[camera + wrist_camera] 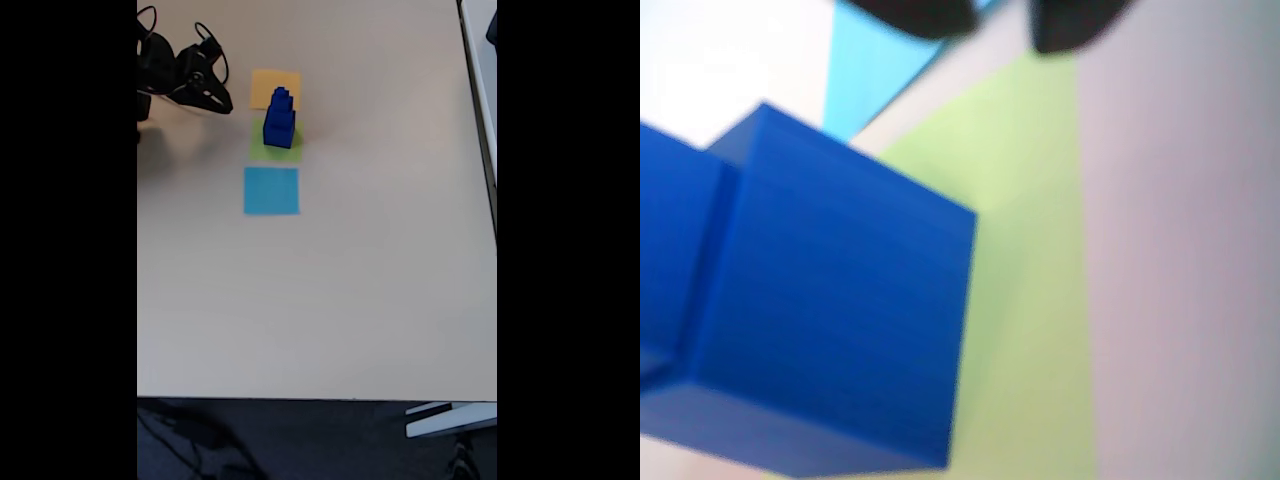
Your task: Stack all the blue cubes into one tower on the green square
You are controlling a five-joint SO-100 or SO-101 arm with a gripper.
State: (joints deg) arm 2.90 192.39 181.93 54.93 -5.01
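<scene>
Toward the upper left of the fixed view, my jaws (218,100) hang off to the left of the blue cubes (279,120), apart from them and holding nothing. How wide they stand I cannot tell; the wrist view is blurred. The cubes stand as one tower on the green square (262,150), between the orange square (274,84) and the light-blue square (271,190) on the desk (380,260). I judge the stack finished, so any retreat should swing well wide of it.
</scene>
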